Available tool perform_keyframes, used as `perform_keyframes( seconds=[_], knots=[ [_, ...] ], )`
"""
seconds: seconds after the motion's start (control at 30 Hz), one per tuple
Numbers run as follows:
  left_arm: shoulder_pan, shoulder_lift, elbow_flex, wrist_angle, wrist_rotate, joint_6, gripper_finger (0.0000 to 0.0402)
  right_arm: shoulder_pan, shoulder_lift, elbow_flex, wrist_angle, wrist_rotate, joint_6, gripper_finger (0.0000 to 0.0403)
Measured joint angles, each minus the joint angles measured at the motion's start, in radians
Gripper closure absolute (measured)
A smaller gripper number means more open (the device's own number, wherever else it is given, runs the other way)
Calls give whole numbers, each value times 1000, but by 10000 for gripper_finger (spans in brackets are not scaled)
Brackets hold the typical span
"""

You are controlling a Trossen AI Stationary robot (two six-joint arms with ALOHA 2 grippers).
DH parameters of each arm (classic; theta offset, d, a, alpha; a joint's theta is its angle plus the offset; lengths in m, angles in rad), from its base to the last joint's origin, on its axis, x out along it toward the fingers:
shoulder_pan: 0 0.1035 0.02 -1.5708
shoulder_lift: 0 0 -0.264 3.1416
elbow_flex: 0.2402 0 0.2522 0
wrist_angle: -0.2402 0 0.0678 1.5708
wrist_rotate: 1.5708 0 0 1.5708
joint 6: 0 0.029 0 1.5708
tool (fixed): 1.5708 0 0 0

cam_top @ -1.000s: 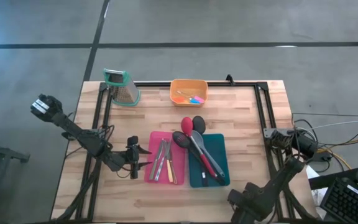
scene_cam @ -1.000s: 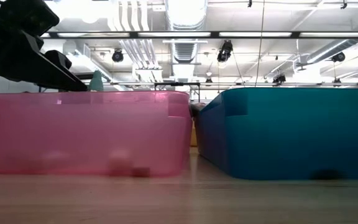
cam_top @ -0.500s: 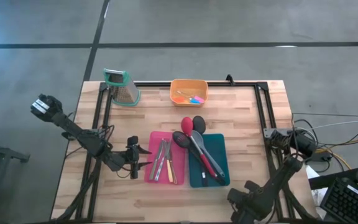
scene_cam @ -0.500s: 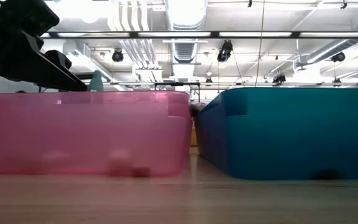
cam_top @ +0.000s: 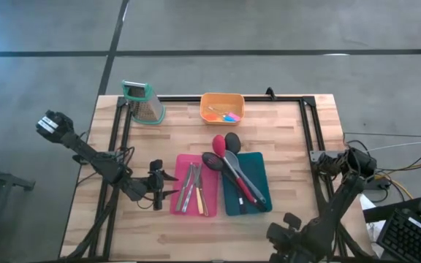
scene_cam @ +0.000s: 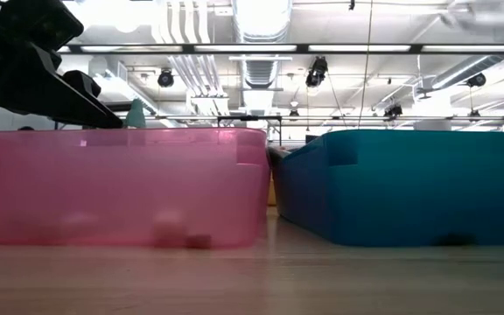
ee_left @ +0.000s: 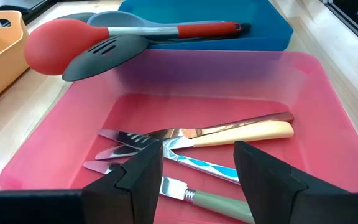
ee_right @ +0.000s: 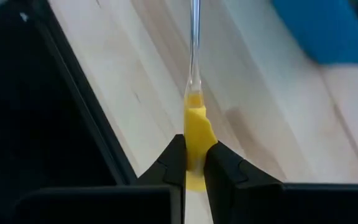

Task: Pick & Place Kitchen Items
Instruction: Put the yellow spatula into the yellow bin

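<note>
- Your left gripper (cam_top: 157, 191) sits just left of the pink tray (cam_top: 190, 210), and in the left wrist view its fingers (ee_left: 140, 176) are spread apart with nothing between them.
- Look past those fingers: the knives (ee_left: 229, 133) lie side by side on the floor of the pink tray (ee_left: 328, 112), with cream, blue-patterned and pale green handles, none of them touched.
- From above, those knives (cam_top: 193, 190) lie lengthwise in the tray, near the middle of the table (cam_top: 291, 139).
- Right beside it you have the teal tray (cam_top: 263, 166), and the long-handled spoons (cam_top: 234, 166) lie slantwise across it, their heads sticking out over its far edge.
- In the left wrist view the red spoon (ee_left: 58, 42), the black slotted spatula (ee_left: 104, 56) and the grey spoon (ee_left: 114, 18) hang over the pink tray's far rim.
- Your right gripper (ee_right: 194, 163) is pinched tight on a yellow-handled utensil (ee_right: 194, 134), its clear shaft pointing away over the wood; from above that arm is at the table's near right corner.
- At the far edge the orange bin (cam_top: 221, 98) holds small coloured pieces (cam_top: 229, 115).
- The box grater (cam_top: 143, 102) stands at the far left corner.
- At table level you see the pink tray (scene_cam: 121, 188) and teal tray (scene_cam: 409, 188) side by side.
</note>
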Motion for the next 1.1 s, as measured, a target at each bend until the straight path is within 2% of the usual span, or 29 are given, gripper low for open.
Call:
perform_keyframes(
  seconds=[0.13, 0.27, 0.37, 0.47, 0.77, 0.9, 1.1],
  knots=[
    [0, 0, 0, 0, 0, 0, 200, -9, 2, 48, -45, 110, -82, 381],
    [0, 0, 0, 0, 0, 10, 200, -60, 2, 103, -274, 188, -140, 381],
    [0, 0, 0, 0, -1, 10, 200, -132, 0, 129, -426, 199, -200, 381],
    [0, 0, 0, 0, -1, 10, 200, -220, 0, 136, -501, 201, -335, 381],
    [1, 0, 0, 0, -1, 11, 200, -547, -29, 136, -516, 225, -772, 381],
    [1, 0, 0, 0, -1, 11, 200, -663, -74, 136, -498, 289, -913, 381],
    [1, 0, 0, -1, -1, 11, 200, -844, -150, 136, -334, 309, -1159, 381]
  ],
)
